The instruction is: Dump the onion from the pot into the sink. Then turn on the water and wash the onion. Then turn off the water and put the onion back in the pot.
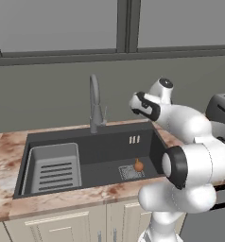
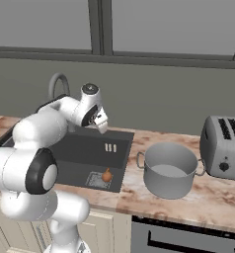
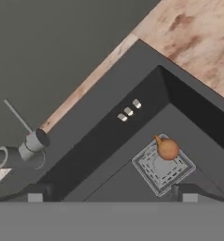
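The onion (image 1: 139,165) (image 2: 107,175) (image 3: 168,149), a small orange-brown bulb, lies on the square drain grate (image 3: 156,172) at the bottom of the dark sink (image 1: 95,146) (image 2: 85,153) (image 3: 109,155). The pale grey pot (image 2: 170,170) stands upright on the counter to the right of the sink, and I see nothing inside it. My gripper (image 2: 102,126) (image 3: 112,195) hangs open and holds nothing above the sink's back right part. It is well above the onion, between the faucet (image 1: 94,101) (image 3: 20,153) and the pot.
A light grey slotted rack (image 1: 55,168) fills the sink's left part. The faucet's thin lever (image 3: 17,115) sticks out beside its base. A toaster (image 2: 225,146) (image 1: 223,109) stands right of the pot. A wall with a window rises behind the marble counter (image 1: 5,156).
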Robot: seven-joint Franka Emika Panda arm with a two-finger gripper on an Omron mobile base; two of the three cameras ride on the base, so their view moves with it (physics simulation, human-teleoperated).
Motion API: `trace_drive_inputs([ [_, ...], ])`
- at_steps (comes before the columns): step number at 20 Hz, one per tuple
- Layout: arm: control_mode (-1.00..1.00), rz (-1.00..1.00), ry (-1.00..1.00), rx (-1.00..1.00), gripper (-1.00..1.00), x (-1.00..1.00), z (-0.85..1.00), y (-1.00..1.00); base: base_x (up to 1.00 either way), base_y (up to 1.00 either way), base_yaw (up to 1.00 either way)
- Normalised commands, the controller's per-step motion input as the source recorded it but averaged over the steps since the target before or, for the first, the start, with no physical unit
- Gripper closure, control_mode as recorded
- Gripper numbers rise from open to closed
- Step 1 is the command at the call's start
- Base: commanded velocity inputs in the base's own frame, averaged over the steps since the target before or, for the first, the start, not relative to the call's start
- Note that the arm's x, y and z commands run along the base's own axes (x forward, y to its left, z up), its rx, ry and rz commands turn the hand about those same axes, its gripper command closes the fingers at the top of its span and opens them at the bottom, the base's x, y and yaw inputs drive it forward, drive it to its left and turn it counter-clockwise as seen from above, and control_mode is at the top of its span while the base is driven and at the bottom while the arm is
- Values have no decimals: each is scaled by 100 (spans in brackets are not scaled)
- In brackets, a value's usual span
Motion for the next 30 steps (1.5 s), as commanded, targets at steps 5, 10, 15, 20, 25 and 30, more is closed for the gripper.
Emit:
trace_drive_inputs([
  [5,-100,0,29,-7,-100,-14,18,-13,0,0,0],
  [10,-100,0,15,-5,-100,-28,-42,0,0,0,0],
  [15,-100,2,3,0,-100,-36,-72,0,0,0,0],
  [20,-100,2,0,0,-100,-36,-62,0,0,0,0],
  [25,-100,8,-4,0,-100,-17,-56,0,0,0,0],
  [30,-100,13,-8,0,-100,0,-50,0,0,0,0],
])
